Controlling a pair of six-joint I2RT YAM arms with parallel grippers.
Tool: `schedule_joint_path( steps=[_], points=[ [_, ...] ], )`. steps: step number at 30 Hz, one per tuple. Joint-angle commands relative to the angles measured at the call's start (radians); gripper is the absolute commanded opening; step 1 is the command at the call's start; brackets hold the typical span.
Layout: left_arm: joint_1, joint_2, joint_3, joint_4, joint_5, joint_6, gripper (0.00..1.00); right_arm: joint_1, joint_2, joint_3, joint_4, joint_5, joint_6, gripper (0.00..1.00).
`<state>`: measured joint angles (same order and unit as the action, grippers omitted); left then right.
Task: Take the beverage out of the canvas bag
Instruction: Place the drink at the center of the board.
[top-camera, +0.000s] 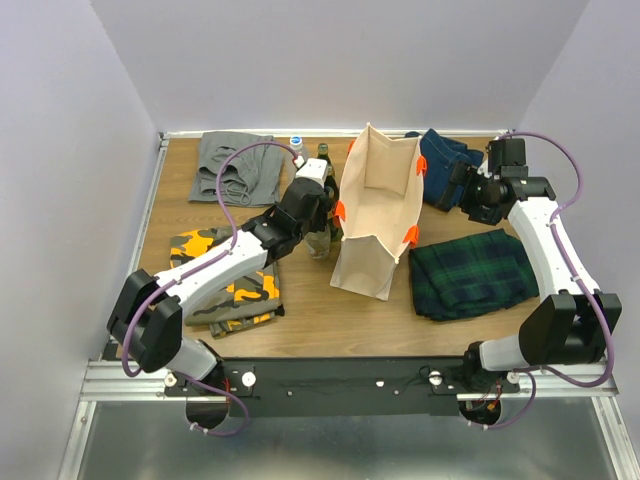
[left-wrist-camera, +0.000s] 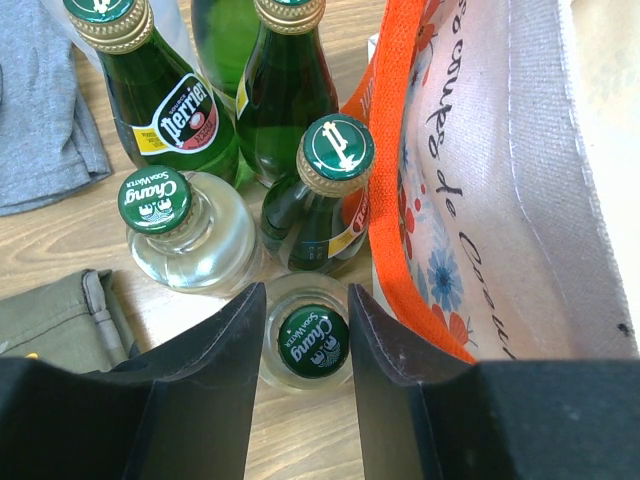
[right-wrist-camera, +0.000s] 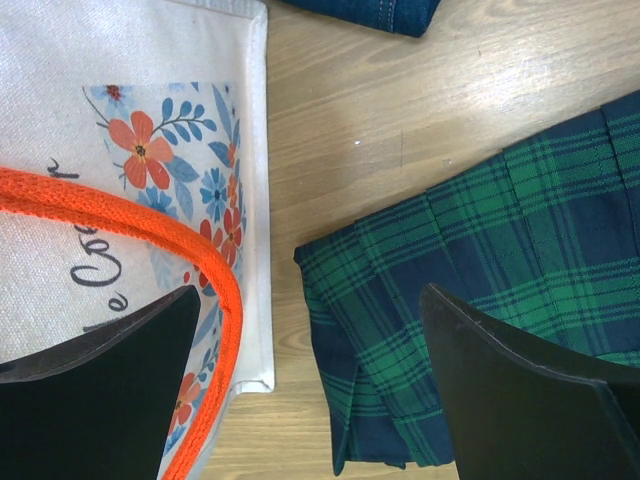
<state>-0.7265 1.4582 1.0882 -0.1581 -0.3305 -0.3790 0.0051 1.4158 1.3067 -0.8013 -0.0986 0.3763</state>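
Step, likely: Chang bottle (left-wrist-camera: 313, 341) out of bag (top-camera: 365, 265), standing mid worktop (top-camera: 320, 320), just left of bag, among other bottles (left-wrist-camera: 185, 235). Left gripper (left-wrist-camera: 307, 300) jaws narrow, straddling its neck; gripping or slack, cannot tell. Right gripper (right-wrist-camera: 310, 292) wide open, empty, at bag's right side. Next: free bottle, lift straight up, no nudging neighbours.

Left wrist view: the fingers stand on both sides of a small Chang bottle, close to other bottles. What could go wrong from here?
A sideways move of the left fingers may tip the Chang bottle into the Perrier bottle standing right next to it. The orange handle of the canvas bag hangs beside one finger and might snag.
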Motion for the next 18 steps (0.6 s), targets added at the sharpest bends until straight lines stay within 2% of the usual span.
schedule_joint_path(
  steps=[1, 18],
  points=[
    [0.004, -0.024, 0.029, 0.022, -0.028, -0.011, 0.47, -0.001, 0.0, -0.011, 0.01, 0.01, 0.007, 1.0],
    [0.004, 0.021, 0.012, 0.035, -0.024, -0.021, 0.47, -0.002, 0.015, -0.001, 0.01, 0.005, 0.01, 1.0]
  ],
)
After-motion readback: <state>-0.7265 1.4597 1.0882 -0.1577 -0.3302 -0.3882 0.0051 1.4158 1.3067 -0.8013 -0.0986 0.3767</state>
